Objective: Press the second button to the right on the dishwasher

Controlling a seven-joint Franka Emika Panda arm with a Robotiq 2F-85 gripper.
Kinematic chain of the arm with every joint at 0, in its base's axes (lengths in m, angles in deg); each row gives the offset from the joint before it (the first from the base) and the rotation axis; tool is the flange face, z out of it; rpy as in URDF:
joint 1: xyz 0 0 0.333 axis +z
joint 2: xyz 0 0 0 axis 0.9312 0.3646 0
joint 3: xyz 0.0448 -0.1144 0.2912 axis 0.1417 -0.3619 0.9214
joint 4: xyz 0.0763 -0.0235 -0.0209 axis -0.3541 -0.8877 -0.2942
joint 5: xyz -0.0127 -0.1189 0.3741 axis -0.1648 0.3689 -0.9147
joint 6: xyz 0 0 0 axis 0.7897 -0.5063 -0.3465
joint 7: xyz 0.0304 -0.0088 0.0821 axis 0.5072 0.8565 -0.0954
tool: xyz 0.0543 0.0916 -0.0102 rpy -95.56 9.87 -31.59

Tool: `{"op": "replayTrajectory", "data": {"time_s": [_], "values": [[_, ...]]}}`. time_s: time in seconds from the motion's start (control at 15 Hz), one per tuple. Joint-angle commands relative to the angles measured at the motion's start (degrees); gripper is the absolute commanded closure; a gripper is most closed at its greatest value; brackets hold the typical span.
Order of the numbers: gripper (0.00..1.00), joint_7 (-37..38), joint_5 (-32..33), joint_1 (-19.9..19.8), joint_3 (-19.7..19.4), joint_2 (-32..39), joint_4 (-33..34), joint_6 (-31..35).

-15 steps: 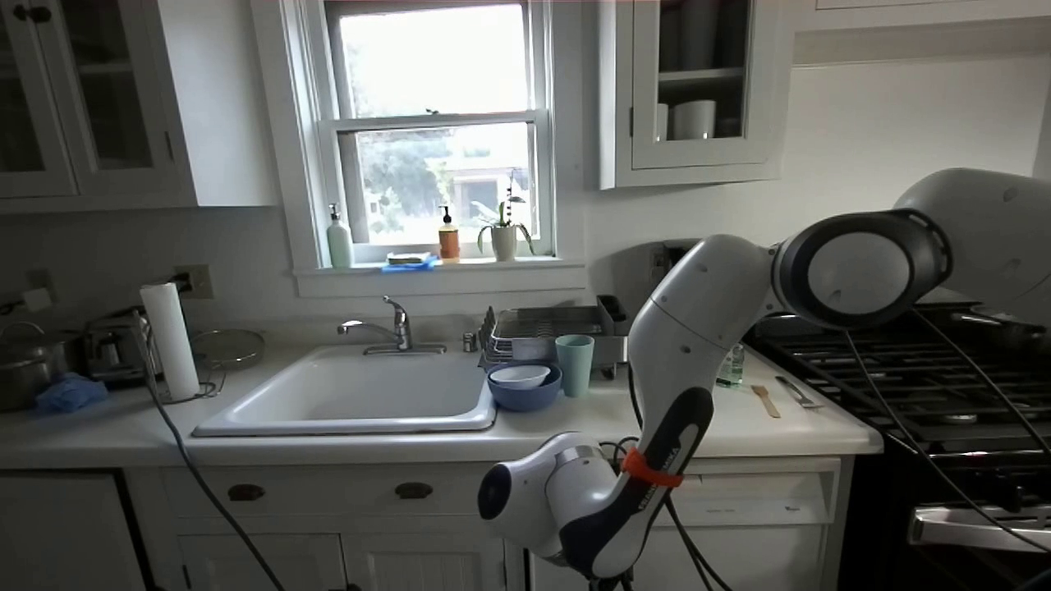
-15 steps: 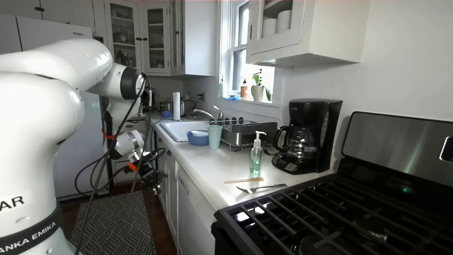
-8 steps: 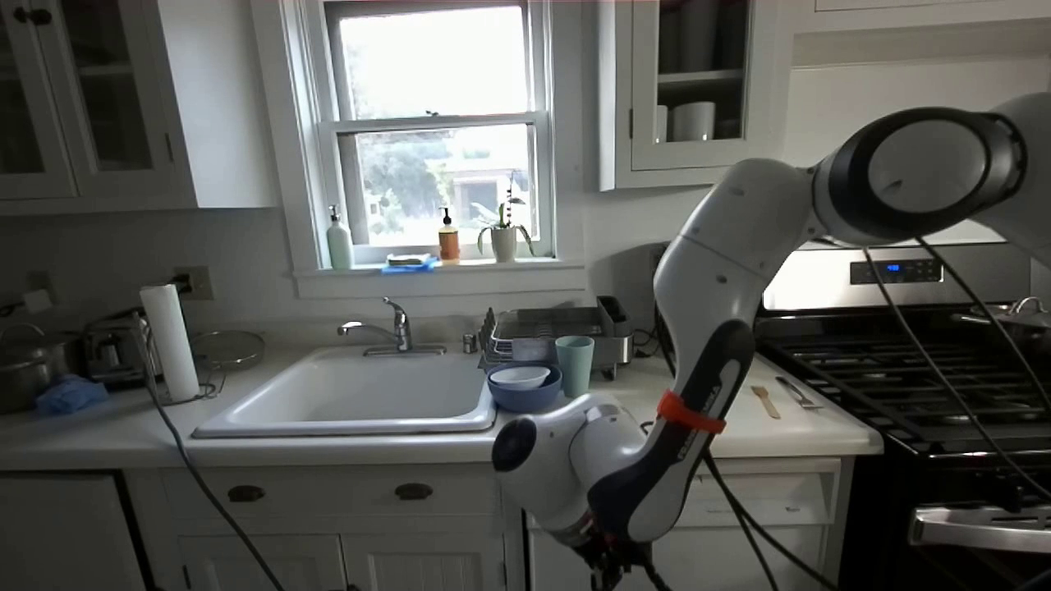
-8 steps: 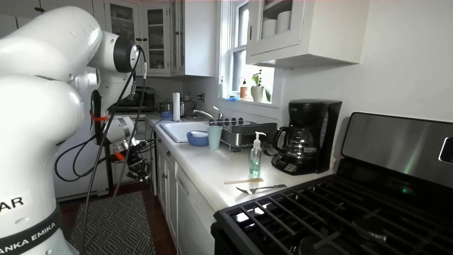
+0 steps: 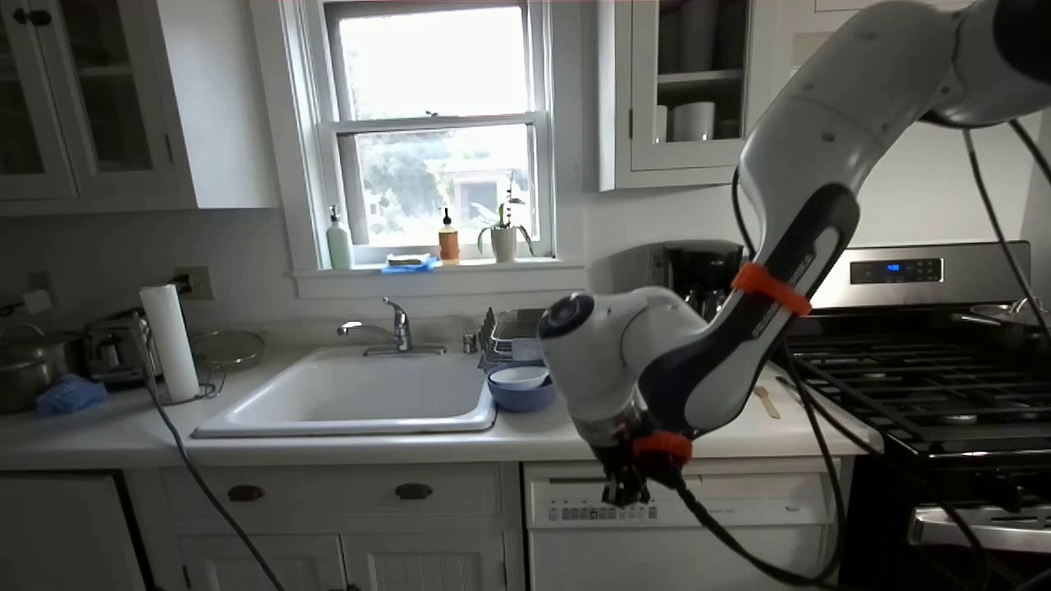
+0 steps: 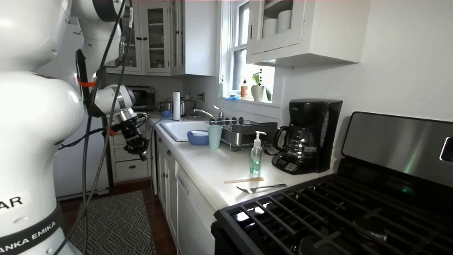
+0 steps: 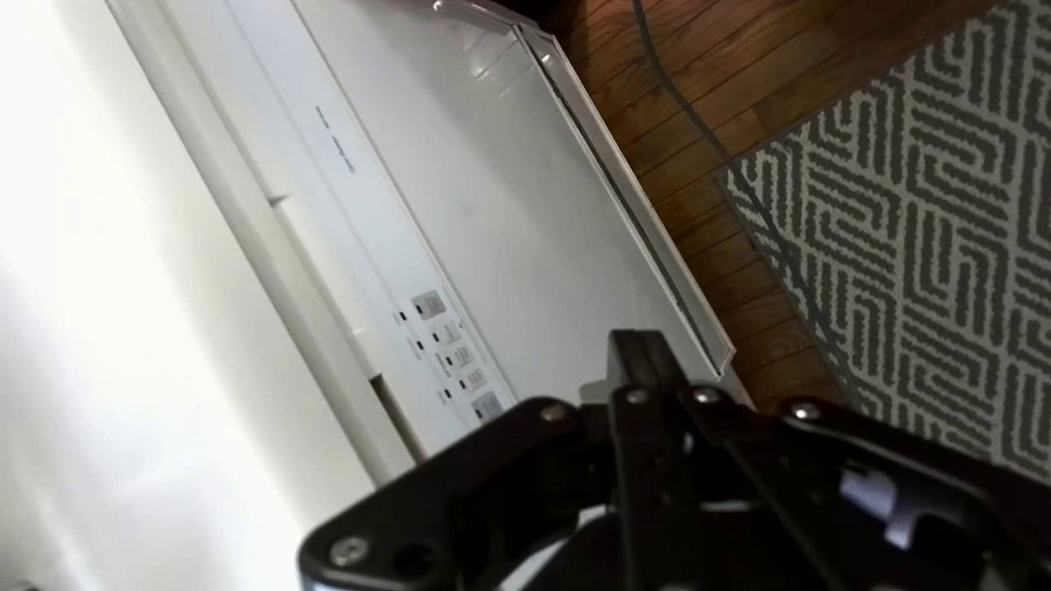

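The white dishwasher (image 5: 681, 562) is under the counter, and also shows edge-on in an exterior view (image 6: 193, 219). Its row of small grey buttons (image 5: 566, 515) runs along the left of the top strip. In the wrist view several buttons (image 7: 461, 356) show left of my fingertips; the gripper may hide others. My gripper (image 5: 626, 499) is shut with nothing between its fingers (image 7: 644, 338). It points down in front of the button strip, overlapping the row's upper edge in that view. In an exterior view the gripper (image 6: 143, 152) stands apart from the dishwasher front.
Above is the white counter (image 6: 208, 173) with blue bowls (image 6: 198, 138), a green cup (image 6: 214, 136) and a soap bottle (image 6: 255, 156). The black stove (image 6: 283, 219) stands beside the dishwasher. Cables hang from the arm. A patterned rug (image 7: 920, 238) lies on the floor.
The arm has risen and folded back. My gripper has moved up from near the bottom of the view to the button strip's height. The button row has come into sight.
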Motion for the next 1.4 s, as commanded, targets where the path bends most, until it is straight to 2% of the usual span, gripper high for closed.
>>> {"op": "replayTrajectory", "data": {"time_s": [0.0,0.13,0.2,0.33,0.6,0.67,0.73,0.8,1.0,1.33], "values": [[1.0,5.2,-5.5,-2.2,1.0,-14.6,-11.9,3.1],[1.0,6.8,-8.8,-3.5,1.5,-21.3,-16.3,4.0],[0.74,7.5,-10.2,-4.1,1.7,-24.6,-18.5,4.9],[0.68,9.1,-12.6,-5.5,2.3,-31.3,-22.9,6.6],[0.4,11.6,-19.7,-7.6,3.9,-44.4,-31.0,8.7],[0.32,12.9,-20.7,-4.7,1.5,-47.5,-33.1,9.3],[0.26,14.1,-21.9,-4.6,1.8,-50.7,-35.0,9.6],[0.44,10.5,-20.4,-9.1,5.5,-42.7,-28.9,7.6],[0.26,11.4,-22.5,-8.6,5.7,-49.4,-33.1,8.0],[0.26,11.7,-22.7,-8.6,5.7,-50.3,-34.0,8.6]]}}
